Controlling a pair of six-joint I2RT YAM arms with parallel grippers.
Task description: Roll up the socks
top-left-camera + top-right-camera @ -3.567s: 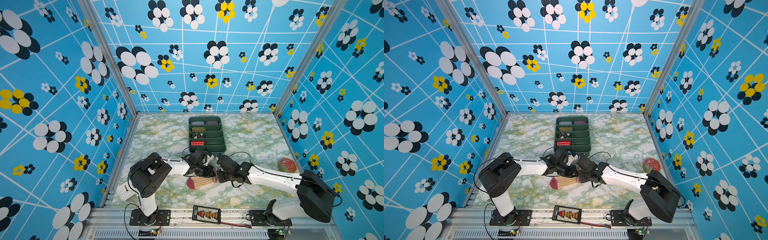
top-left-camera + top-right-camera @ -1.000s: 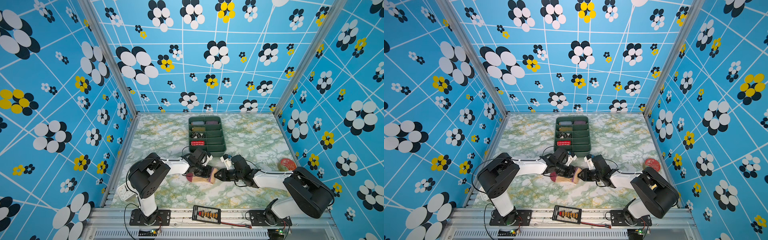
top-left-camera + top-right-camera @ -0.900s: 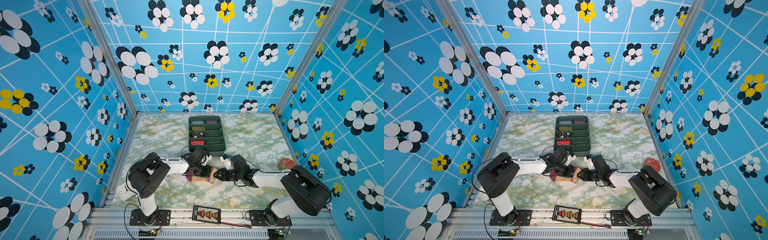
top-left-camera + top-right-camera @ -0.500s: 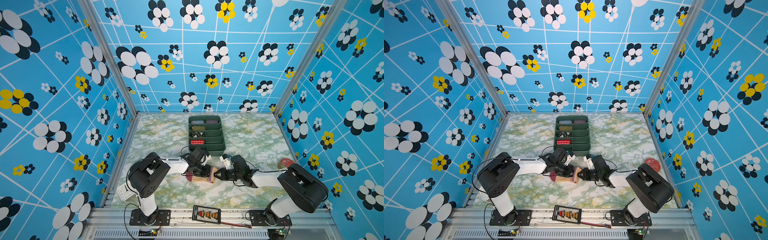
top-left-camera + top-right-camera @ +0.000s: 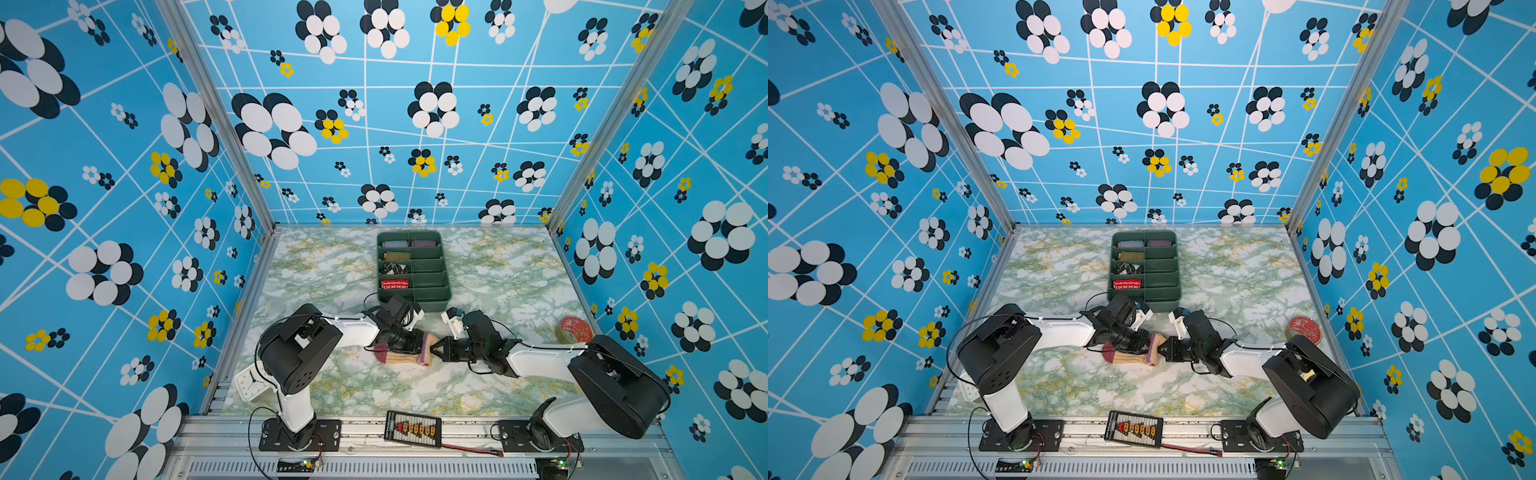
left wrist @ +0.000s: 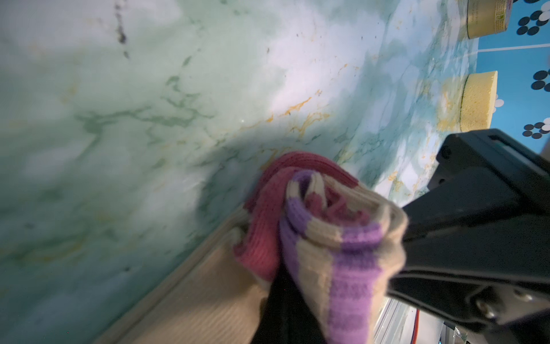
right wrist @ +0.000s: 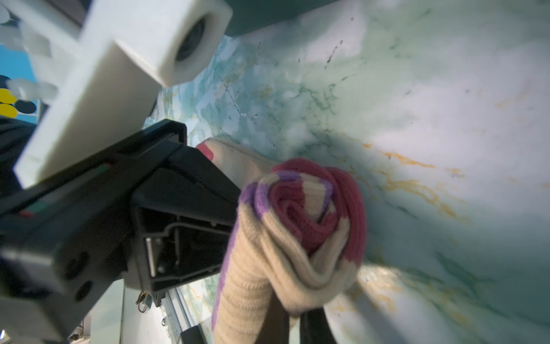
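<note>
Both top views are showing the right gripper [image 5: 434, 350], open a second ago, now pinching the half-rolled socks [image 5: 402, 356] on the table [image 5: 332, 386], the left gripper [image 5: 411, 341] also clenching them, so rolling probably is continuing.

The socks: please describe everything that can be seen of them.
The socks are ribbed knit, pale orange-cream with dark red toe and cuff and purple stripes. The cuff end is wound into a loose roll, and the toe end lies flat on the marbled table. The left gripper and the right gripper are shut on the rolled end from opposite sides.
</note>
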